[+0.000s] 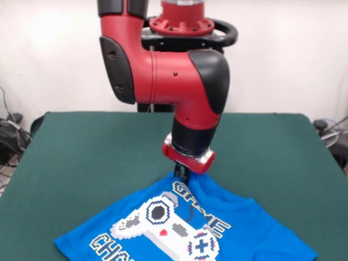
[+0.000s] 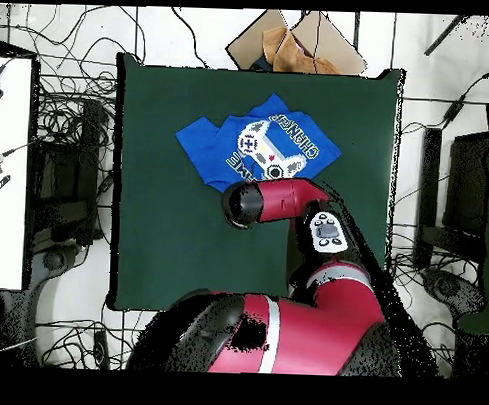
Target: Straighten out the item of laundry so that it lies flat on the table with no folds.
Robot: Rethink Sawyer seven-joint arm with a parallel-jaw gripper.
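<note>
The item of laundry [image 1: 185,231], a bright blue T-shirt with a white pixel game-controller print, lies print-up near the front edge of the green table [image 1: 81,147]. Its far edge rises in a small peak with wrinkles running down from it. My gripper [image 1: 181,174] sits right at that peak, its dark fingers pinched together on the cloth. In the overhead view the T-shirt [image 2: 255,146] lies in the upper middle of the table [image 2: 158,227], with one sleeve folded at its left, and the arm's wrist hides the gripper.
The red arm [image 2: 289,197] reaches over the table from the bottom of the overhead view. A cardboard box [image 2: 294,42] sits beyond the table's top edge. Cables [image 2: 66,124] run along both sides, and some show beside the table [image 1: 8,130] in the front view.
</note>
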